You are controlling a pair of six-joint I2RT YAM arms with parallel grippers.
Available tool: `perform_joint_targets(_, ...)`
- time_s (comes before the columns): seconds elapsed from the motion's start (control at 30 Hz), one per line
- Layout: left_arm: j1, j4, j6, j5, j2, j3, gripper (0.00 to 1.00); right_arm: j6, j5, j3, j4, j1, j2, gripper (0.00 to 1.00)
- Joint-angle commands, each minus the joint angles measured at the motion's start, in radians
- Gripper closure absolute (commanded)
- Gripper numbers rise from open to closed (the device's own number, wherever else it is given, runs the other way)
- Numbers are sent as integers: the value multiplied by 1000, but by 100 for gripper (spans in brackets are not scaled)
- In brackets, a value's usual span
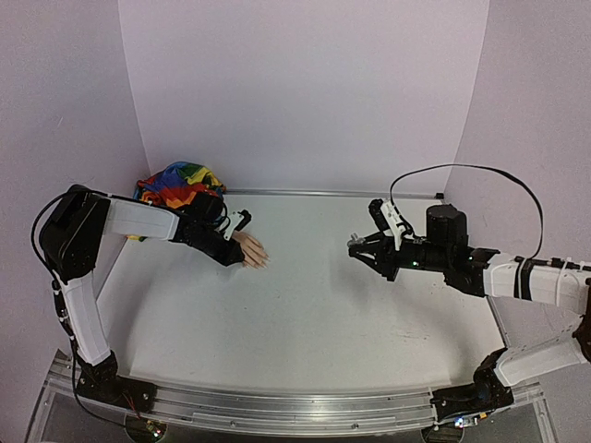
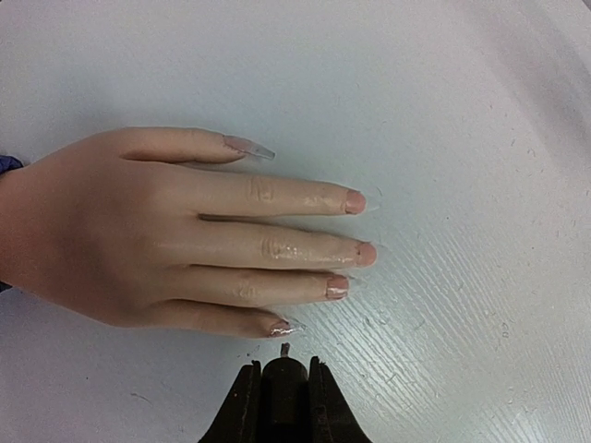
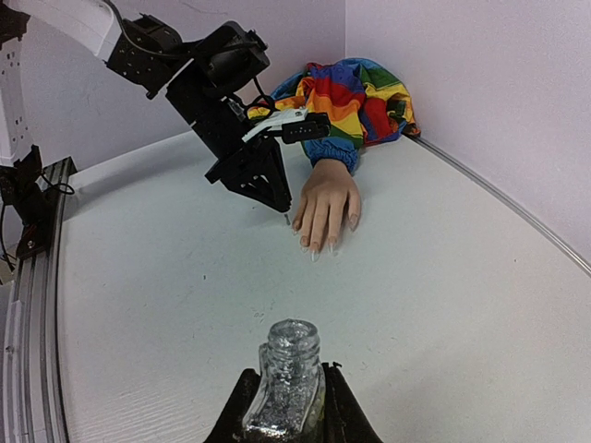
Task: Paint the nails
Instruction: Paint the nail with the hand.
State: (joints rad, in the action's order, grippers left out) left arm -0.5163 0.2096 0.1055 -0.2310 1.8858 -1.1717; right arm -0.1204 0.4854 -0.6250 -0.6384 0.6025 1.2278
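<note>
The pale fake hand (image 2: 138,240) lies flat on the white table, fingers close together, its rainbow sleeve (image 1: 180,183) bunched at the back left. Its nails (image 2: 337,287) look glossy, and the little finger's nail (image 2: 280,327) is the nearest to my left gripper. That left gripper (image 2: 283,367) is shut on a dark brush cap (image 2: 284,392). The short brush tip (image 2: 284,349) hovers just short of the little finger. My right gripper (image 3: 288,406) is shut on an open glass bottle (image 3: 288,383) of silver glitter polish, held upright mid-table, well apart from the hand (image 3: 328,198).
Lilac walls close in the table at the back and on both sides, and the sleeve (image 3: 346,97) lies in the back left corner. A metal rail (image 1: 277,406) runs along the near edge. A black cable (image 1: 480,171) loops above the right arm.
</note>
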Motion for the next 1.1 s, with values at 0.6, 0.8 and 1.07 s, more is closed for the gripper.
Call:
perform_joint_targets(0.6, 2, -63, 17, 10, -12, -12, 100, -7, 27, -18, -40, 3, 4, 100)
perform_joint_targets(0.8, 7, -65, 16, 8, -3, -14, 100, -5, 30, -17, -40, 3, 1, 100)
perform_joint_targets(1.07, 9, -64, 15, 10, 5, -20, 100, -4, 32, -18, -40, 2, 1, 100)
